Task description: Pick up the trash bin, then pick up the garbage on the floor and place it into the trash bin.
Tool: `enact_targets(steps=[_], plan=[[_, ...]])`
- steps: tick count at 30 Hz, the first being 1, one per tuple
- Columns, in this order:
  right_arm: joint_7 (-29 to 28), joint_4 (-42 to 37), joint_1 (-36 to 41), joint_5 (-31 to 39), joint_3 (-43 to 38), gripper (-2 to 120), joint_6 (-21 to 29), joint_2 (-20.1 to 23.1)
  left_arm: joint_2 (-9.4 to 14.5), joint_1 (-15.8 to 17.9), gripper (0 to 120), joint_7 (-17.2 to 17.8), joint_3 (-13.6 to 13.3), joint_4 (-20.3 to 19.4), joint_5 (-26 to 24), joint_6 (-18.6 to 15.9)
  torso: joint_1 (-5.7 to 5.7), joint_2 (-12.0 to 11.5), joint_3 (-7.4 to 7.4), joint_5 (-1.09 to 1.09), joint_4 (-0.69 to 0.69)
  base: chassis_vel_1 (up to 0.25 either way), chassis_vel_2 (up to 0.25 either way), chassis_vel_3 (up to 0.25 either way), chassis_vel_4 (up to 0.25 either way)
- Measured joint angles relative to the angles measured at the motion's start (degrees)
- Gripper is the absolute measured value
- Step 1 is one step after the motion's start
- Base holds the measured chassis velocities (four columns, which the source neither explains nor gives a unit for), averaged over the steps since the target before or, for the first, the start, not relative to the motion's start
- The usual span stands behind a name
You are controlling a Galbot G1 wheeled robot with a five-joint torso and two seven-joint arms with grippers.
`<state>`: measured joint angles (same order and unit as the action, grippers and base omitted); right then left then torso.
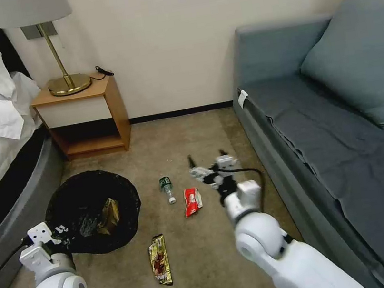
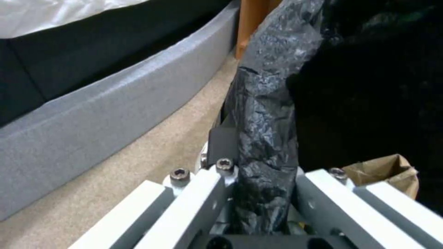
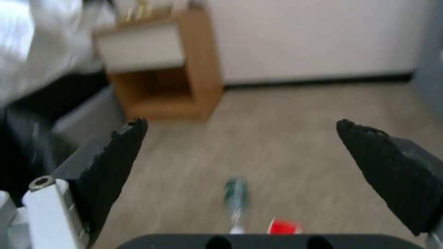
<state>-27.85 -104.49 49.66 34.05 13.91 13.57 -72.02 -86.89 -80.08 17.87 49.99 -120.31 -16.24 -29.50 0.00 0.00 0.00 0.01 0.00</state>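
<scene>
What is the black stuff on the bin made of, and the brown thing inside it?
The black liner looks like thin plastic film: crinkled and glossy. The brown packet looks like paper: matte, with sharp creases. The left hand pinches the liner at the rim.

Both arms are glossy white with rounded shells and a dark seam ring at the joints. Black cables loop from each wrist. The left gripper (image 2: 263,193) has white bars fastened by hex screws; the right gripper (image 3: 240,173) carries black, rough-edged, seemingly padded jaws on white links.
</scene>
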Motion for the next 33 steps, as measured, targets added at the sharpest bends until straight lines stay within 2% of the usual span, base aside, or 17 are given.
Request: enact_targets(steps=[2, 5, 6, 10, 11, 19, 27, 33], plan=[[-0.4, 2.4, -2.3, 1.5, 2.3, 100, 1.0, -0.4, 0.0, -0.1, 2, 0.0, 0.2, -0.1, 0.0, 0.0, 0.00, 0.0, 0.00, 0.00, 0.00, 0.000, 0.000, 0.000, 0.000], [-0.8, 10.8, -8.4, 7.8, 8.4, 100, 4.2, -2.1, -0.1, -0.2, 2, 0.0, 0.6, -0.2, 0.0, 0.1, 0.00, 0.0, 0.00, -0.01, 0.02, 0.000, 0.000, 0.000, 0.000], [-0.8, 10.8, -8.4, 7.8, 8.4, 100, 4.2, -2.1, -0.1, -0.2, 2, 0.0, 0.6, -0.2, 0.0, 0.1, 0.00, 0.0, 0.00, -0.01, 0.02, 0.000, 0.000, 0.000, 0.000], [0.0, 22.4, -12.4, 14.1, 16.9, 100, 7.5, -4.7, -0.2, 0.0, 2, 0.0, 0.8, -0.1, 0.1, 0.3, 0.00, 0.0, 0.00, 0.00, 0.00, 0.000, 0.000, 0.000, 0.000], [0.0, 22.4, -12.4, 14.1, 16.9, 100, 7.5, -4.7, -0.2, 0.0, 2, 0.0, 0.8, -0.1, 0.1, 0.3, 0.00, 0.0, 0.00, 0.00, 0.00, 0.000, 0.000, 0.000, 0.000], [4.8, 38.8, -14.5, 13.6, 26.4, 100, 7.1, -9.8, -0.9, 0.0, 2, 0.0, 1.0, 0.2, 0.4, 0.8, 0.00, 0.0, 0.00, 0.00, -0.01, 0.000, 0.000, 0.000, 0.000], [7.6, 47.0, -14.8, 11.8, 30.7, 100, 4.8, -14.5, -1.1, -0.3, 2, 0.0, 1.1, 0.0, 0.6, 1.2, 0.00, 0.0, 0.00, 0.00, 0.00, 0.000, 0.000, 0.000, 0.000], [8.7, 49.9, -14.0, 9.9, 31.5, 100, 4.0, -17.6, -0.9, -0.6, 2, 0.0, 1.4, -0.1, 0.5, 1.5, 0.00, 0.0, 0.00, 0.00, 0.00, 0.000, 0.000, 0.000, 0.000]])
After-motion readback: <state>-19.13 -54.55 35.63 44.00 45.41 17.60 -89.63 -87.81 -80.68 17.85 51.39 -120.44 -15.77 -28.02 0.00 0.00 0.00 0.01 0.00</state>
